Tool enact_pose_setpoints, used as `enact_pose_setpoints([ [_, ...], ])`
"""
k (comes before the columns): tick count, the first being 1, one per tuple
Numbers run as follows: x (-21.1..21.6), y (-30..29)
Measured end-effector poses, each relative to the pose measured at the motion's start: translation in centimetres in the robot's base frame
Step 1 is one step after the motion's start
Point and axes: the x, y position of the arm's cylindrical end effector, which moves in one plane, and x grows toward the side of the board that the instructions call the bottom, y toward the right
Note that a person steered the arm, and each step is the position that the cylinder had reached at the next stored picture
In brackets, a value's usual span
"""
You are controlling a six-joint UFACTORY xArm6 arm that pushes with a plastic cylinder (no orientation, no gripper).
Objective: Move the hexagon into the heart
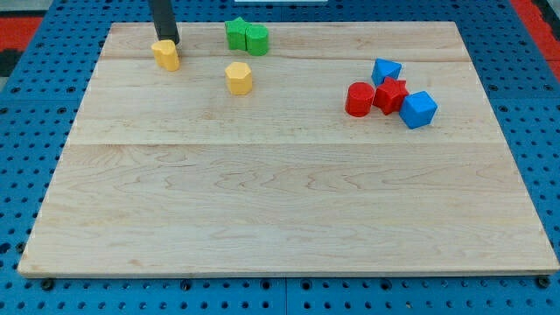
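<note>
A yellow hexagon block lies in the upper middle-left of the wooden board. A yellow heart-shaped block lies to its left, near the board's top edge. My tip stands right at the top side of the yellow heart, touching or nearly touching it. The tip is well to the left of the hexagon and apart from it.
A green star-like block and a green cylinder touch at the top, just above the hexagon. At the right sits a cluster: a red cylinder, a red star, a blue triangular block and a blue cube.
</note>
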Motion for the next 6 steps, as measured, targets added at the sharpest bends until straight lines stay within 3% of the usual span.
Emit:
enact_pose_setpoints([
  [1, -2.0, 2.5],
  [2, 0.3, 10.5],
  [3, 5.4, 14.1],
  [5, 9.9, 13.8],
  [6, 8.5, 9.9],
])
